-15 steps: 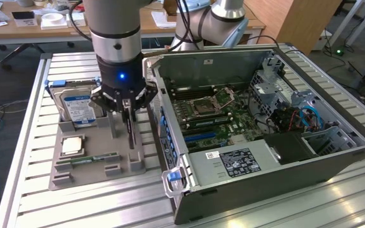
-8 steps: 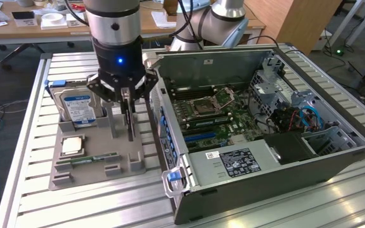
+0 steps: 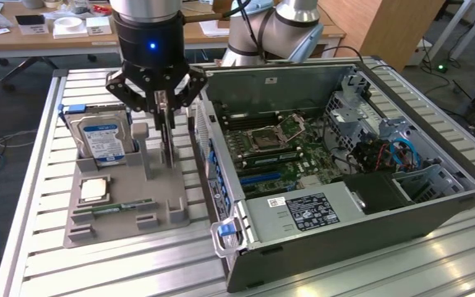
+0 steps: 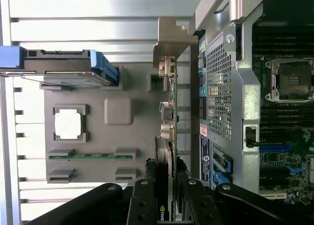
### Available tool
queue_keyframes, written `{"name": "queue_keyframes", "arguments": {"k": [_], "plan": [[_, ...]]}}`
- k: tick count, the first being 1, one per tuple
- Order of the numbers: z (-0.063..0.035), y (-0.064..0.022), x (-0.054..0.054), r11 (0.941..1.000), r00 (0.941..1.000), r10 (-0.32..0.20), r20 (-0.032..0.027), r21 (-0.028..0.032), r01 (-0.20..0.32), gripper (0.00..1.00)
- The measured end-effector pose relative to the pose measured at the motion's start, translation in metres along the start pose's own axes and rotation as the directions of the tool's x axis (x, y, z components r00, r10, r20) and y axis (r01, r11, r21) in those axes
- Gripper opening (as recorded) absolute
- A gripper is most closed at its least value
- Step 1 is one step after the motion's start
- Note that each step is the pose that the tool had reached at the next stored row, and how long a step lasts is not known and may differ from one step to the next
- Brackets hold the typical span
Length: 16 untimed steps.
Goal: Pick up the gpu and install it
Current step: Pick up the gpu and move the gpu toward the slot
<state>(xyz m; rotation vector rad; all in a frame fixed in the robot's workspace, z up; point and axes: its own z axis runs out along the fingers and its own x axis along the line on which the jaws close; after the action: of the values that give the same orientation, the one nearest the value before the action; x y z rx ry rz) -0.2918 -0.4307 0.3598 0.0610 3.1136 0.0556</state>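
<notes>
Your fingers [image 4: 142, 205] pinch the gpu [image 4: 168, 151] on edge, upright over the grey tray [image 3: 159, 195] on the counter [image 3: 97, 272], with the hard drive [image 3: 104, 139] at the exterior view's left and the open computer case [image 3: 320, 247] just right.

White letters low on the gpu's [image 4: 165, 212] edge look like the start of "nvidia". The blue-and-white label on the hard drive [image 3: 104, 137] and the black label on the power supply [image 3: 310, 211] carry print too small to read.
</notes>
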Motion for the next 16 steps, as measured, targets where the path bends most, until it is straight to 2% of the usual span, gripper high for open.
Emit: {"name": "queue_keyframes", "arguments": {"k": [6,16], "plan": [[-0.0106,0.0004,0.0,1.0,1.0,0.0,0.0001,0.0001,0.0,0.26],[-0.0351,0.0013,-0.001,1.0,1.0,0.0,0.0001,0.0,0.0,0.26]]}}
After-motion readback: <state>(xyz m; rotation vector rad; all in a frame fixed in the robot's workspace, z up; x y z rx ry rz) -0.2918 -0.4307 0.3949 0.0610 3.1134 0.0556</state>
